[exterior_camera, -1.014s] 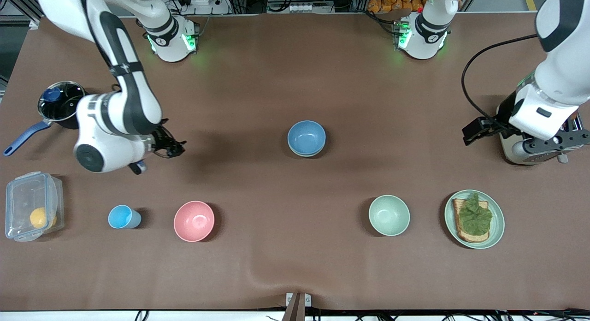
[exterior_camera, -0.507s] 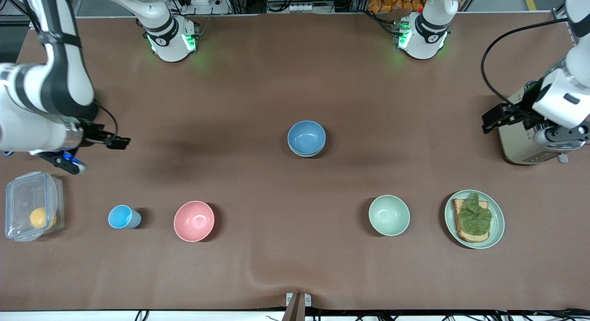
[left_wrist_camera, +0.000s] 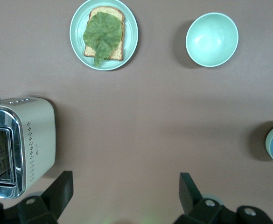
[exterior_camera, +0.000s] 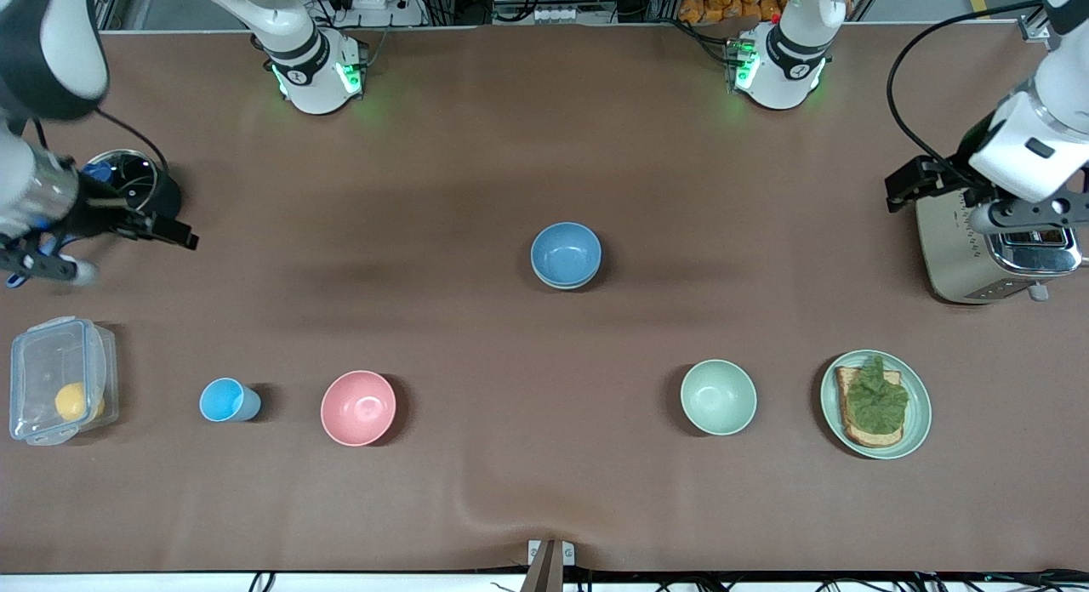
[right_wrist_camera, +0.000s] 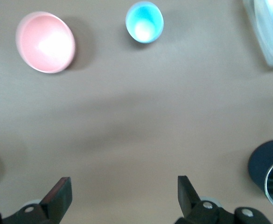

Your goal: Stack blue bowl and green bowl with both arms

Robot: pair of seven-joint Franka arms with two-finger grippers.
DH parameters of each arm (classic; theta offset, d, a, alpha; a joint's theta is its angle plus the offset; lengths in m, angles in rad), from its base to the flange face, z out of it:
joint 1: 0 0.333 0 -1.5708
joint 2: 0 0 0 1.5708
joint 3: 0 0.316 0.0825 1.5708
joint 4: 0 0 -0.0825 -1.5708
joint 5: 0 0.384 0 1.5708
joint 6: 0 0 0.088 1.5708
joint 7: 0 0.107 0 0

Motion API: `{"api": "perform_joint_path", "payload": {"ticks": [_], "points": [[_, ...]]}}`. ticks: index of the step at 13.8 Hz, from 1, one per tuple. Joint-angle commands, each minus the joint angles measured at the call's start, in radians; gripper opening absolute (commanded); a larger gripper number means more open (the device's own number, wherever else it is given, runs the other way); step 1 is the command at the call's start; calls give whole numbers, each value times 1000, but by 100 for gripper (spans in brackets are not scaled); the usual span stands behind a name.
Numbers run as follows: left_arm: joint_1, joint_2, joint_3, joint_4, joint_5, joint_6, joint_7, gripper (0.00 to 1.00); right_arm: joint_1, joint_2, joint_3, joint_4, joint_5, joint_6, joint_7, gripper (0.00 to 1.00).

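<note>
The blue bowl (exterior_camera: 566,252) sits in the middle of the table, nested in the green bowl, of which only a pale rim (left_wrist_camera: 269,142) shows beneath it. My left gripper (left_wrist_camera: 125,182) hangs open and empty over the table beside the toaster; in the front view its hand (exterior_camera: 1025,218) is over the toaster. My right gripper (right_wrist_camera: 123,184) is open and empty too, high over the table near the pot at the right arm's end (exterior_camera: 47,267). Both grippers are well away from the bowls.
Nearer the front camera lie a mint green bowl (exterior_camera: 718,396), a green plate with toast (exterior_camera: 876,403), a pink bowl (exterior_camera: 358,407), a light-blue cup (exterior_camera: 224,400) and a clear box (exterior_camera: 58,379). A toaster (exterior_camera: 978,252) and a pot (exterior_camera: 128,184) stand at the ends.
My right arm has swung away from the middle toward its own end of the table. My left arm has drawn back a little toward the bases. The bowls have not moved.
</note>
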Motion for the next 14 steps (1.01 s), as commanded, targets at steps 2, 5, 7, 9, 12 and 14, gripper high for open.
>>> {"api": "perform_joint_path", "payload": {"ticks": [2,5,7,9,12,14], "points": [[-48,-40,68,-34,-8,23,29,100,-31,-23,70,78,-26,-19,-11,100],[-74,-33,98,-31,-1,24,29,100,-46,-13,70,72,-26,-27,-20,100],[-62,-8,98,17,-1,22,30,100,-48,-6,72,69,-27,-16,-22,100],[-62,6,96,26,-11,22,30,100,-45,-6,78,69,-85,-25,-66,100],[-57,8,98,21,-14,20,30,100,-46,-16,81,75,-87,-53,-88,100],[-54,9,98,24,-14,20,29,100,-46,-18,81,75,-89,-59,-88,100]]}}
